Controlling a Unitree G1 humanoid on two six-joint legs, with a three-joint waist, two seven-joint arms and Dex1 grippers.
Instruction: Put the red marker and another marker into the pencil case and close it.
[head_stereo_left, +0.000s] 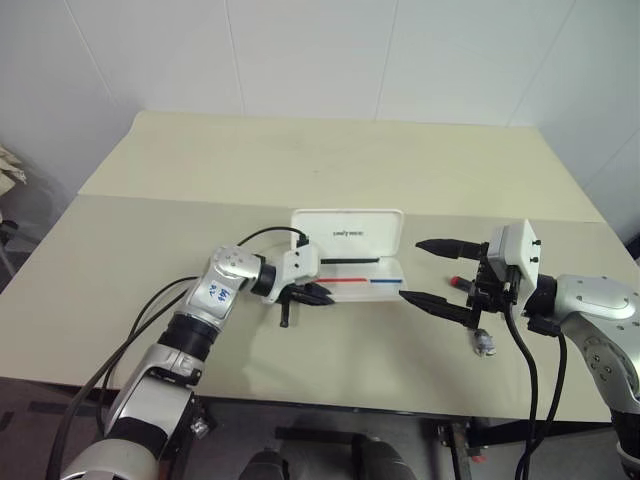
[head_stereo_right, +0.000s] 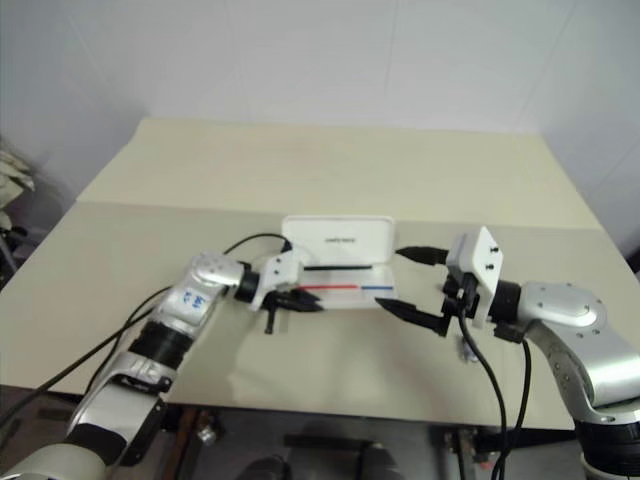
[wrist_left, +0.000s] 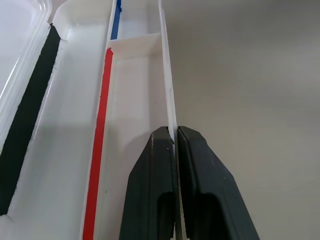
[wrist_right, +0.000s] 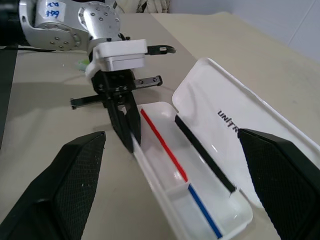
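While the pencil case lies open on the table, both arms flank it.

Pencil case (head_stereo_left: 352, 268): white, lid raised, showing dark lettering; red and blue stripe along the tray floor; tray holds no marker.
Left gripper (head_stereo_left: 315, 294): fingers pressed together, pinching the near wall of the pencil case at its left end.
Right gripper (head_stereo_left: 432, 272): fingers spread wide apart, hovering just right of the pencil case, holding nothing.
Red marker (head_stereo_left: 460, 282): a red bit shows behind the right gripper, right of the pencil case.
Green marker (wrist_right: 80, 65): a pale green tip peeks behind the left gripper's wrist.
Table (head_stereo_left: 330, 160): beige.
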